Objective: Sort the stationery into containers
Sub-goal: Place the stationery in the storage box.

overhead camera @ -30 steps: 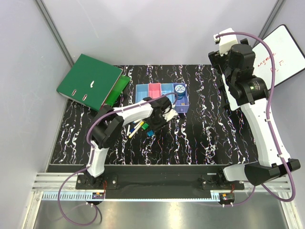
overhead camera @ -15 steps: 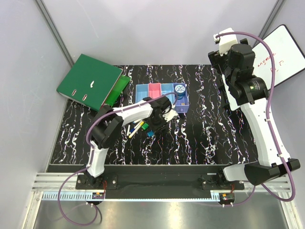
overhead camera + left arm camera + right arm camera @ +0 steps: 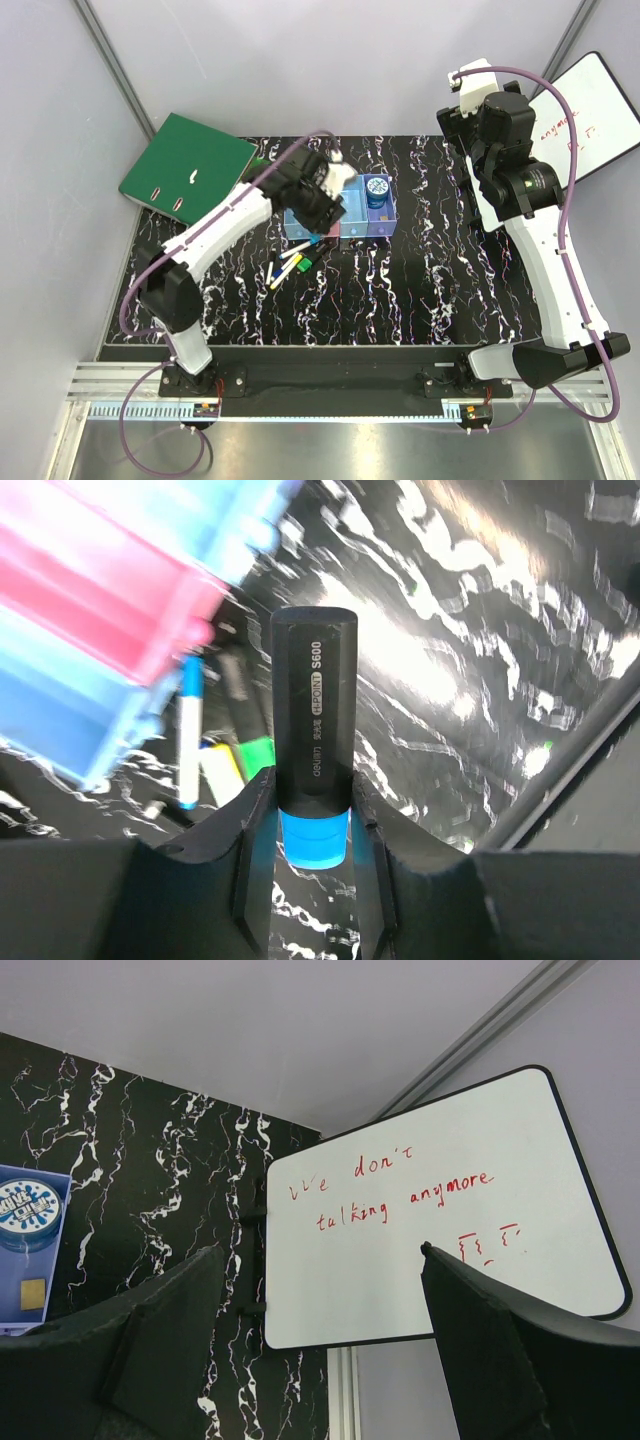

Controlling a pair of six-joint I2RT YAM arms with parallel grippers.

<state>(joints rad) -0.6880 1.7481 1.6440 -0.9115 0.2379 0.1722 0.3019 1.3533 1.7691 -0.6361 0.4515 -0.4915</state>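
Black "S600" marker [image 3: 312,710] in left gripper [image 3: 312,815]

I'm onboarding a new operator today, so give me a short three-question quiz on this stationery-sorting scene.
1. True or false: the left pincer is shut on a black plastic marker with a blue end.
2. The round blue patterned tin sits in which translucent plastic container: A light blue bin, B pink bin, C purple bin?
3. Fill in: the right pincer holds ____.
Key: 1 true; 2 C; 3 nothing.
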